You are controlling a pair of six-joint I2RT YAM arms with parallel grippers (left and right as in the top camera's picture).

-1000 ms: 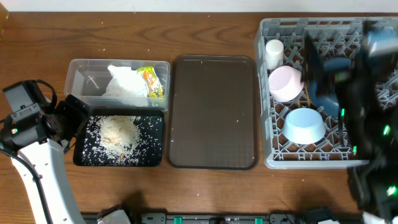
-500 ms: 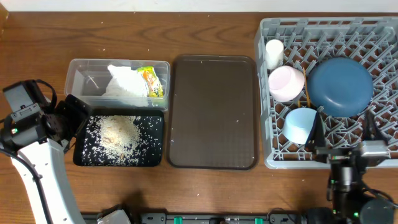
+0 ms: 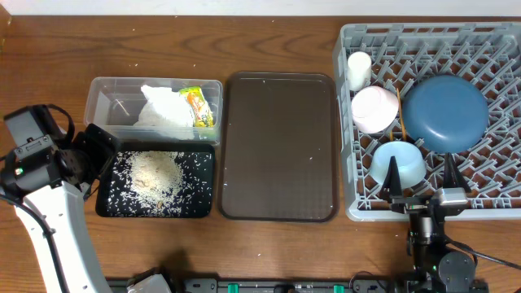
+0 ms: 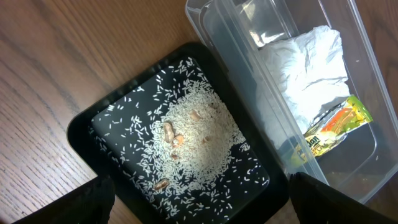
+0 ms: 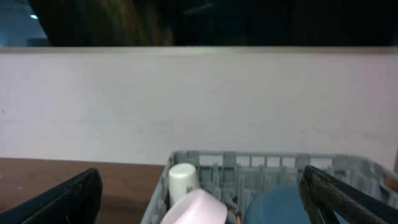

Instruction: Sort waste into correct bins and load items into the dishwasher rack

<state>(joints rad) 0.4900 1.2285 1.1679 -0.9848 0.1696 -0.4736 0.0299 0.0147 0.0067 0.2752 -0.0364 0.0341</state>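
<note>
I see the rack (image 3: 488,50) at the right end of the bench (image 3: 277,37), and all the dishes are in it. The plate (image 3: 446,112) lies across the pegs in the middle. The blue bowl (image 3: 398,163) sits at the near left, tipped on its side. The pale bowl (image 3: 375,108) is behind it, also tipped, and the cup (image 3: 359,69) is in the far left corner, just beside the pale bowl. The chopsticks (image 3: 400,124) show only as a thin brown sliver between the pale bowl and the plate. My right end effector (image 3: 421,175) sits over the rack's near edge with its fingers spread wide and nothing between them. From overhead one finger overlaps the blue bowl, but I cannot tell whether they touch. Its wrist camera looks level across the rack to a white wall (image 5: 199,99). At the left of the bench, the tub (image 3: 110,102) holds the napkin (image 3: 165,106) with the wrapper (image 3: 199,107) against its right side. The black tray (image 3: 205,183) touches the tub's near side and holds the rice (image 3: 155,175), heaped in the middle with loose grains around it and a few tan bits mixed in. My left end effector (image 3: 99,153) hangs over that tray's left edge, fully open and empty. The brown tray (image 3: 278,146) lies between the bins and the rack, carrying only a few white specks.
</note>
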